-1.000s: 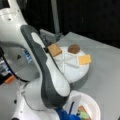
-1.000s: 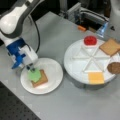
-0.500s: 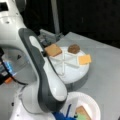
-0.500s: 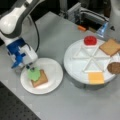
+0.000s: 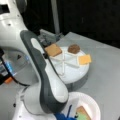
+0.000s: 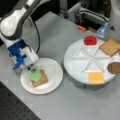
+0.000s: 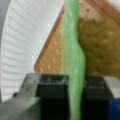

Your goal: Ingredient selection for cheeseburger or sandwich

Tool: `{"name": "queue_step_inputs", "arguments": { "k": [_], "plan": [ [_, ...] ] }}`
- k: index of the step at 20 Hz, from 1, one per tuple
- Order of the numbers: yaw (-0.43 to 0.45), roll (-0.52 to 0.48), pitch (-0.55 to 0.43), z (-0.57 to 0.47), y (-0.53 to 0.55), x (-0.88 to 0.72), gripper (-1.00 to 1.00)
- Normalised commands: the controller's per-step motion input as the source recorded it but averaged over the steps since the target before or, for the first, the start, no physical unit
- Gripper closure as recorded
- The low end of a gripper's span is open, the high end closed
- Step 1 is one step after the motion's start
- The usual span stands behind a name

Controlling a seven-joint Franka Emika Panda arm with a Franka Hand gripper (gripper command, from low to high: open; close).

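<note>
A Franka arm's gripper hangs low over the left edge of the paper plate in a front view, where a toast square lies as the base slice of the sandwich being built; the green lettuce sits over that toast, presumably brought here as the second layer; in the wrist view the lettuce stands edge-on between the two dark fingers, the jaws nearly closed and pinching it; to the right, the divided tray keeps the unused pieces apart: red tomato, second toast, brown patty and yellow cheese.
</note>
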Motion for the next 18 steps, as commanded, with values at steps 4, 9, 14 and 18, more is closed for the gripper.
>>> {"name": "queue_step_inputs", "arguments": {
  "k": [4, 9, 14, 18],
  "plan": [
    [0.041, 0.11, -0.145, -0.12, -0.06, 0.05, 1.0],
    [0.05, 0.07, -0.147, -0.1, -0.04, 0.0, -1.0],
    [0.052, 0.065, -0.148, -0.08, -0.02, -0.04, -1.0],
    [0.042, 0.055, -0.144, -0.07, -0.01, -0.04, -1.0]
  ]
}}
